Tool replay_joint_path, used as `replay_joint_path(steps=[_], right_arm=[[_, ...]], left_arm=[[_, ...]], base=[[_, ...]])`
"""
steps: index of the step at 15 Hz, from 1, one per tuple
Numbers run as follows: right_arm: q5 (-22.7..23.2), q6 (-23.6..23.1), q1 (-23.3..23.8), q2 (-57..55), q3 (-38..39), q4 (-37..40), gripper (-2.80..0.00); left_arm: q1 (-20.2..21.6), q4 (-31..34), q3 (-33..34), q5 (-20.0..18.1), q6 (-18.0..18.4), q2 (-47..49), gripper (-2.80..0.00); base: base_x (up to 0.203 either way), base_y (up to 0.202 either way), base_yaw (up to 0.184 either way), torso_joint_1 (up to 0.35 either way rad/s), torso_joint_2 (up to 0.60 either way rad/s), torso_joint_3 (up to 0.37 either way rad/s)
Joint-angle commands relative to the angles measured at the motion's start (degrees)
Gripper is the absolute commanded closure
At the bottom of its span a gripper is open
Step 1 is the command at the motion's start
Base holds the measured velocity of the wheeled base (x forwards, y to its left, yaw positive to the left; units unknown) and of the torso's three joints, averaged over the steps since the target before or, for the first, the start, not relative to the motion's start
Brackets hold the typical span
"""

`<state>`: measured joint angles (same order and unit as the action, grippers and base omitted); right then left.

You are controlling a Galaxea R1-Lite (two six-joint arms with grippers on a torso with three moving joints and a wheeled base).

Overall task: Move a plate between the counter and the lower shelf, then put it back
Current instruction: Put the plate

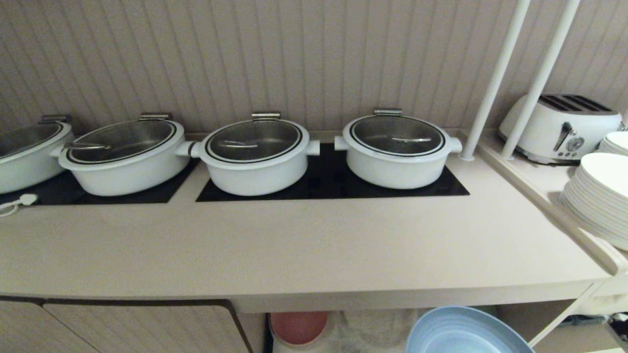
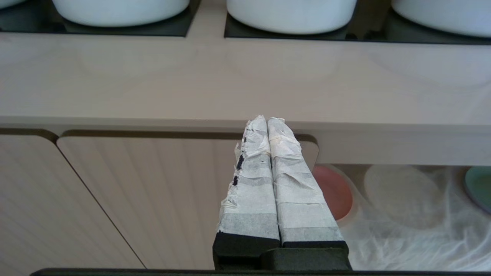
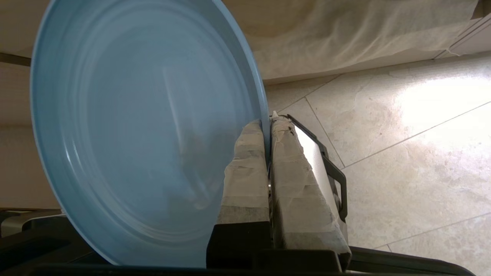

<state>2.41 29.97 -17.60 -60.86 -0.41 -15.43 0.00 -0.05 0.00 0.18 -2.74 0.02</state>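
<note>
My right gripper (image 3: 267,128) is clamped on the rim of the plate (image 3: 145,126), one taped finger (image 3: 245,172) against the inner face and the other behind it, so the light blue disc stands out from my wrist with only a narrow bite of edge in my grasp. I take it that way, I judge, because a flat plate offers nothing else to pinch. In the head view the plate (image 1: 466,333) shows below the front edge of the counter (image 1: 294,255), toward its right end, out in front of the lower shelf (image 1: 378,326) and resting on nothing; the tiled floor (image 3: 402,145) lies beneath it in the wrist view.

My left gripper (image 2: 267,120) is closed on nothing, its taped fingers pressed together, held level in front of the cabinet door (image 2: 153,199) just under the counter's front edge, clear of the carrying arm.

Inside the shelf a white cloth (image 2: 402,230) drapes the floor of the niche. The pink plate (image 2: 333,191) sits at its left end, a green plate (image 2: 479,188) peeks in at the right, and the round hollow between them looks like the blue plate's place.

On the counter four white pots (image 1: 255,157) stand on the black hob panels (image 1: 333,189) along the back edge, leaving the front strip bare; I judge that strip is where the plate goes
</note>
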Motion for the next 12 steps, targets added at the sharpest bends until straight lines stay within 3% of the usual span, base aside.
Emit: replay_joint_path(steps=[1,12], right_arm=[[0.0,0.2,-0.1,-0.1,0.0,-0.1,0.0],[0.0,0.1,-0.2,-0.1,0.1,-0.1,0.0]], left_arm=[[0.0,0.0,0.0,0.0,-0.1,0.0,0.0],[0.0,0.0,0.0,0.0,-0.1,0.0,0.0]], base=[[0.0,0.0,0.0,0.158,-0.32,-0.167],[0.0,0.0,0.0,0.124,-0.26,-0.13]])
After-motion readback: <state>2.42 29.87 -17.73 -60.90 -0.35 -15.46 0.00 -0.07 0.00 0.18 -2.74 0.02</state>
